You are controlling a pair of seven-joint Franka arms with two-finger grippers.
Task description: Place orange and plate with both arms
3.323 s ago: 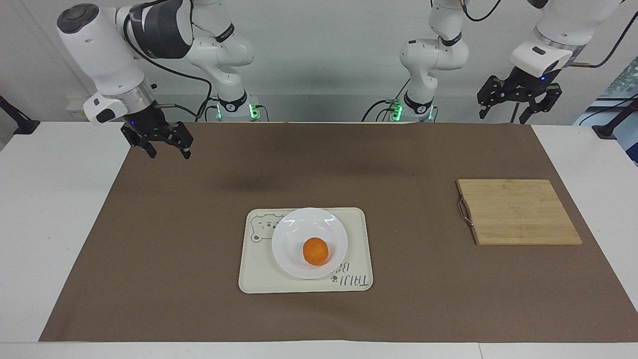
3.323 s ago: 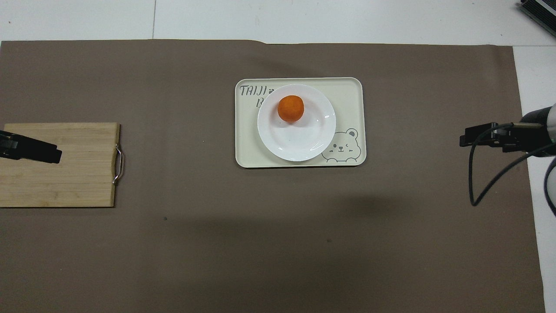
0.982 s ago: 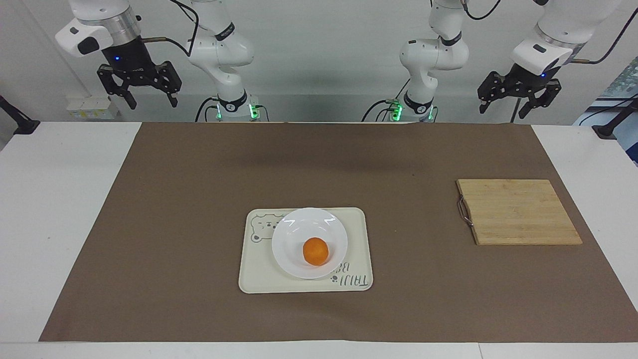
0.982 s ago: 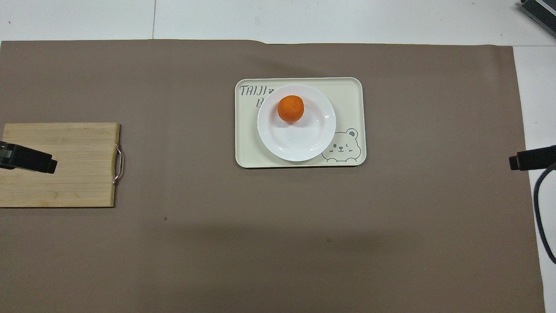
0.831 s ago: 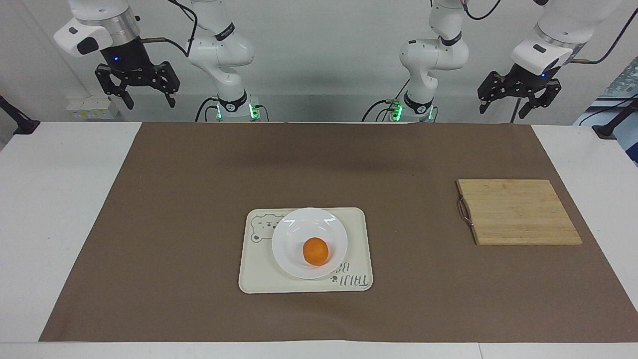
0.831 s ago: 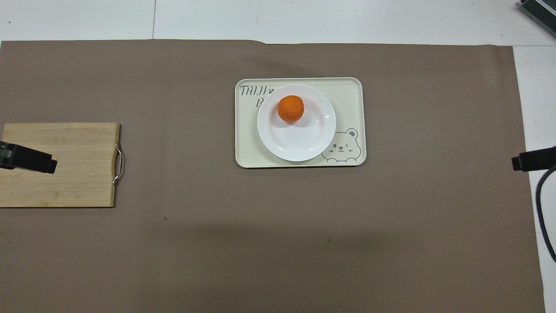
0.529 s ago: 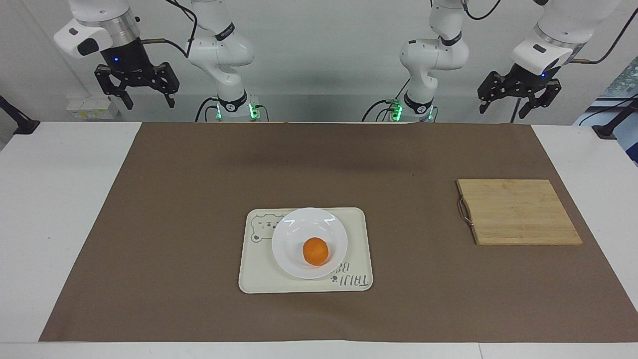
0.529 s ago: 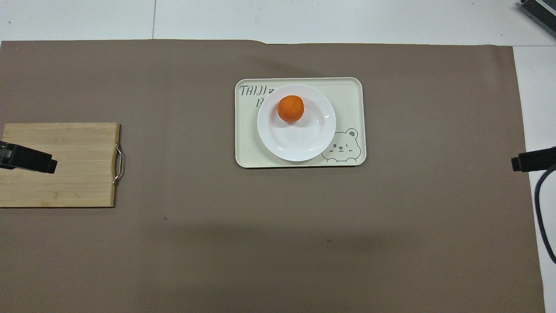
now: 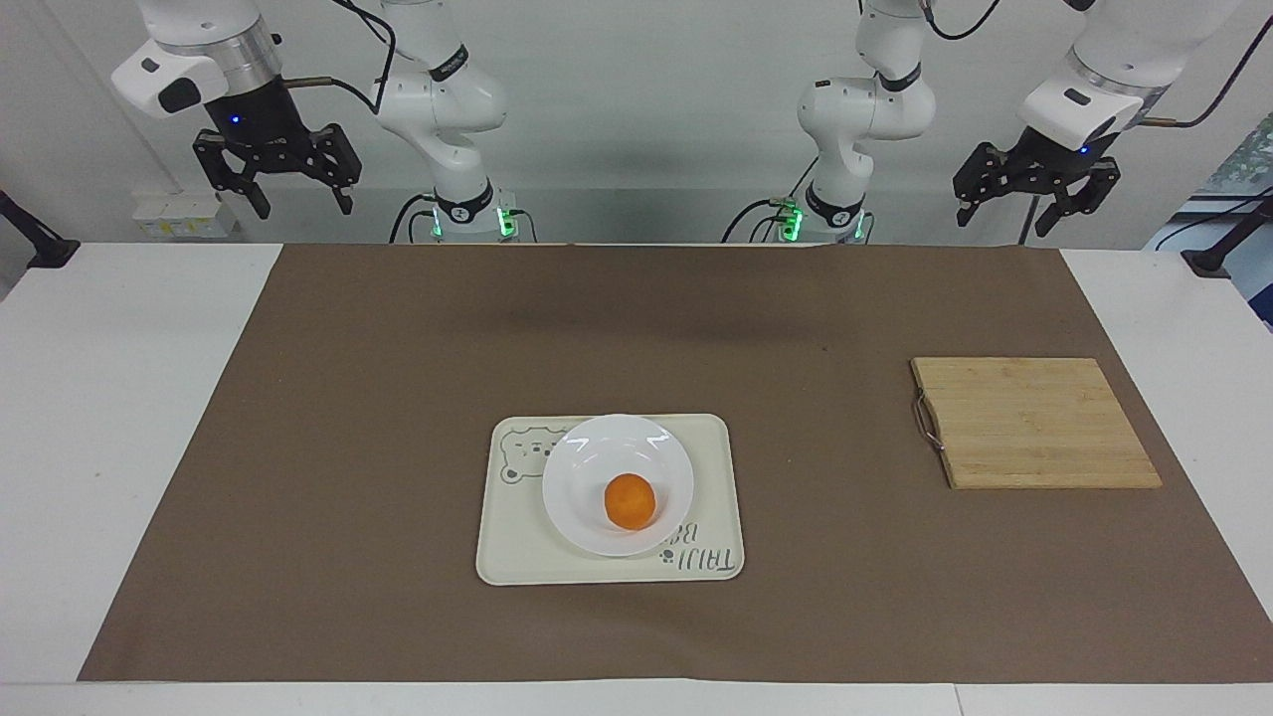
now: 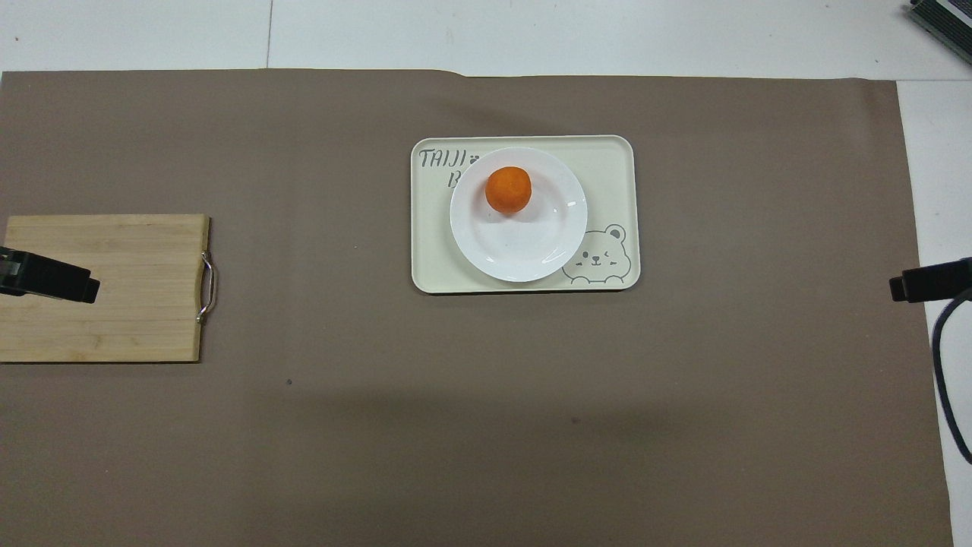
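Sitting on the glossy white round plate [image 9: 617, 484], the small orange fruit [image 9: 630, 500] lies midway between 2 raised, empty grippers, left gripper [image 9: 1034, 199] and right gripper [image 9: 277, 184], both spread apart.

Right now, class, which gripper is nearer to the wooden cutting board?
Left. The left gripper hangs raised at the cutting board's end of the table; the right gripper hangs raised at the right arm's end.

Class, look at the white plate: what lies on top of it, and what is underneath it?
The orange sits on the plate. The plate rests on the cream tray, covering part of its bear print and lettering.
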